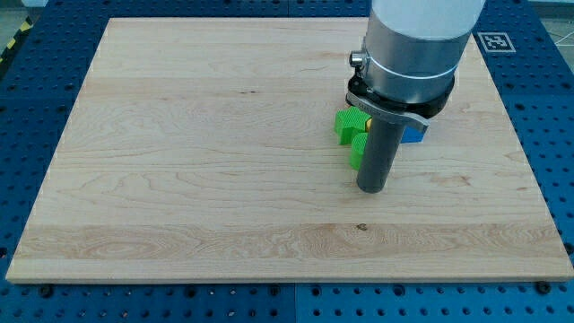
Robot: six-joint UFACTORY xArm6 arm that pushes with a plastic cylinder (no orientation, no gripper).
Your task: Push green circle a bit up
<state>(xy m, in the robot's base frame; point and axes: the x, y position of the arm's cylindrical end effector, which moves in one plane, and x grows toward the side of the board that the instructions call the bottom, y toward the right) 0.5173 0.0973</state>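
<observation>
My tip (371, 189) rests on the wooden board (197, 161), right of centre. Just above and left of it is a green block (357, 152), mostly hidden behind the rod, so I cannot make out its shape. A second green block (350, 124) sits above that one, partly under the arm's body; it looks like a star. The first may be the green circle. A sliver of yellow (369, 122) shows between the green block and the rod. A blue block (414, 135) peeks out on the rod's right side.
The arm's large silver and black body (413, 54) hangs over the board's upper right and hides what lies under it. A blue perforated table (36, 108) surrounds the board. A black-and-white marker tag (495, 41) lies beyond the board's top right corner.
</observation>
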